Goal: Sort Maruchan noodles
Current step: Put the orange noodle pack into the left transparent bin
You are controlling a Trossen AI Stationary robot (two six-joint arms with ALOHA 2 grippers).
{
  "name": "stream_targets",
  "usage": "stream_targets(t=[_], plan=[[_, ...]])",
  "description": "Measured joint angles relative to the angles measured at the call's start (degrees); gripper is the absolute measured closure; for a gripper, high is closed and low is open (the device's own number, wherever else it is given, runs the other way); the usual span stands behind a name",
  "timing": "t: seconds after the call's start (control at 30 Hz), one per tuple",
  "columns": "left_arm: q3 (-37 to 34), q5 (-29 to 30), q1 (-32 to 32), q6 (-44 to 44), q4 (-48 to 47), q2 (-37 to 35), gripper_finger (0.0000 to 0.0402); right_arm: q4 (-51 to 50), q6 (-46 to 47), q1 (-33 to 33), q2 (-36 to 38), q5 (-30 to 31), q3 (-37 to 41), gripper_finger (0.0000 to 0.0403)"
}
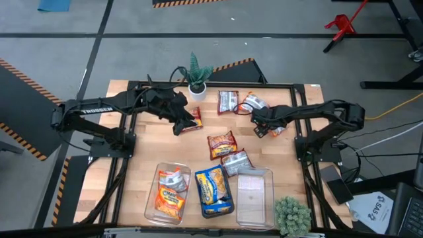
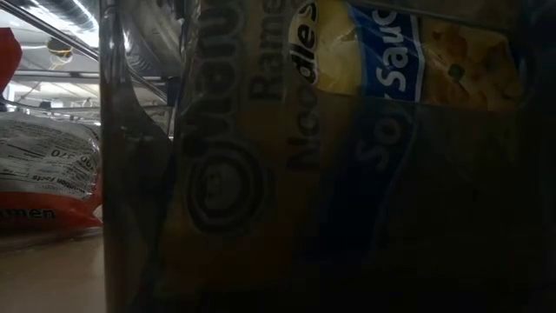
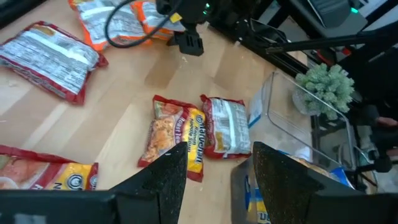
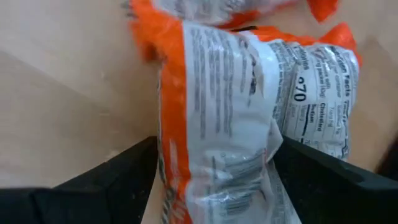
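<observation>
The right arm reaches from the table's right edge toward its far middle, forearm low and level. Its gripper (image 1: 262,125) is down at an orange Maruchan packet (image 4: 249,118). In the right wrist view the packet lies label-down between the two spread fingers (image 4: 106,180), which flank its sides; whether they actually press it I cannot tell.

The left arm stretches from the left edge across the far side, wrist bent down. Its gripper (image 1: 183,121) hangs over a red packet (image 1: 192,119), fingers (image 3: 165,180) parted and holding nothing.

Other packets lie loose: one red-and-silver and one orange-and-silver near the potted plant (image 1: 197,74), two more (image 1: 223,145) mid-table. The left clear bin (image 1: 151,198) holds orange packets, the middle bin (image 1: 198,205) a blue-and-yellow packet (image 1: 213,187).
</observation>
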State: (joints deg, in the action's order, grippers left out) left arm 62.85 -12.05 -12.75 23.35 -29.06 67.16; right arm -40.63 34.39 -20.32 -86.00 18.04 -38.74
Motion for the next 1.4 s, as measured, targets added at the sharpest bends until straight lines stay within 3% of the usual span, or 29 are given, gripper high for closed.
stream_targets(t=[0.17,0.43,0.53,0.77,1.0,1.13,1.27,1.4], plan=[[0.0,1.5,0.0,0.0,0.0,0.0,0.0227,-1.4,1.8,0.1,-0.6,0.8,-0.1,0.0148],[0.0,1.7,0.0,0.4,0.0,0.0,0.0227,-7.0,-0.3,0.0,-0.9,-1.7,-4.3,0.0345],[0.0,1.9,0.0,0.5,0.1,-0.4,0.0229,-9.3,-3.2,0.0,-0.9,-5.3,-7.0,0.0390],[0.0,2.5,0.0,3.4,6.5,-0.8,0.0229,-11.9,-5.8,0.1,0.6,-16.1,-16.1,0.0396],[-0.4,-0.1,-1.0,5.9,19.1,-0.8,0.0230,-2.9,-6.3,0.1,7.0,-26.9,-25.6,0.0397],[-6.9,-2.1,-2.0,11.7,36.1,-1.7,0.0230,9.1,-3.6,0.1,10.0,-33.4,-27.1,0.0396],[-20.0,-3.8,-2.5,22.6,58.5,-1.8,0.0230,21.7,-0.2,0.1,12.3,-40.5,-27.2,0.0397],[-30.5,-3.9,-3.1,31.3,82.5,1.0,0.0230,30.0,2.1,0.1,12.6,-43.6,-27.2,0.0397]])
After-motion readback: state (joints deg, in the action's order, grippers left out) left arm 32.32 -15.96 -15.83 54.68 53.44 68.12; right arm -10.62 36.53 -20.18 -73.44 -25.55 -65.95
